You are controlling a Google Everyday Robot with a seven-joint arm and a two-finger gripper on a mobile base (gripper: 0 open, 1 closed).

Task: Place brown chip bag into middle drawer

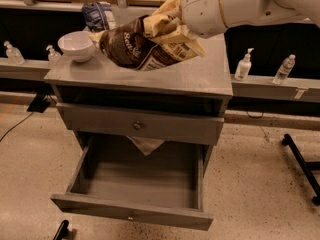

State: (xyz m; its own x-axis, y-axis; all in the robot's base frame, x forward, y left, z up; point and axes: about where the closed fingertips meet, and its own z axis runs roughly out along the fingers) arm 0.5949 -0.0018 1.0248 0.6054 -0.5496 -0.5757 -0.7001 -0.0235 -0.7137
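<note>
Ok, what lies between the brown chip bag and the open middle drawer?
The cabinet top and the closed upper drawer, in the camera view. The gripper holds the brown chip bag above that top; the middle drawer stands open below.
</note>
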